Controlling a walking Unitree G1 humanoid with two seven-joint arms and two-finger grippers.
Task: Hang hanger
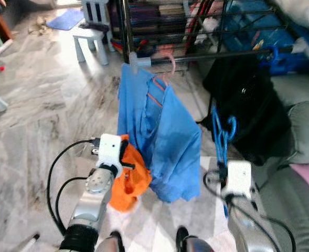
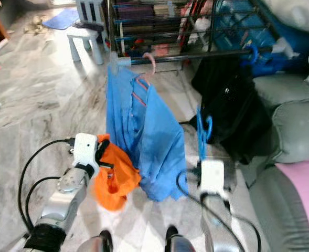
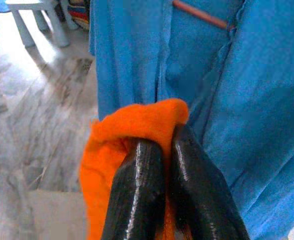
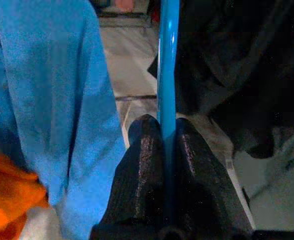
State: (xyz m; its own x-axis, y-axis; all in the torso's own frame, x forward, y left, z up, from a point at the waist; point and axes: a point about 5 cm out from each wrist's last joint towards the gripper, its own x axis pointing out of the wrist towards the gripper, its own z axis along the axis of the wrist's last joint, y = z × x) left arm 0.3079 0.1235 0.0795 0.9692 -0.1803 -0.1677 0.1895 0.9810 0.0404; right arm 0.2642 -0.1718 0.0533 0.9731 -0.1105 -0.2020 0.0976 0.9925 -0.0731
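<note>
Blue hanger [image 1: 223,134] — upright, hook up

I count three hangers: one blue hanger [image 1: 223,134] clamped in my right gripper [image 4: 167,131], one pink hanger [image 1: 164,71] on the single rail [image 1: 217,53] of the rack, carrying the one blue shirt [image 1: 162,136], and another blue hanger on the rail, carrying the black garment. There are three garments in all, that shirt, one orange cloth [image 1: 129,176] pinched in my left gripper [image 3: 167,142], and one black garment [image 1: 246,100] hanging on the rail. On the floor I see one small white stool [image 1: 91,37] and one blue mat [image 1: 65,19].
</note>
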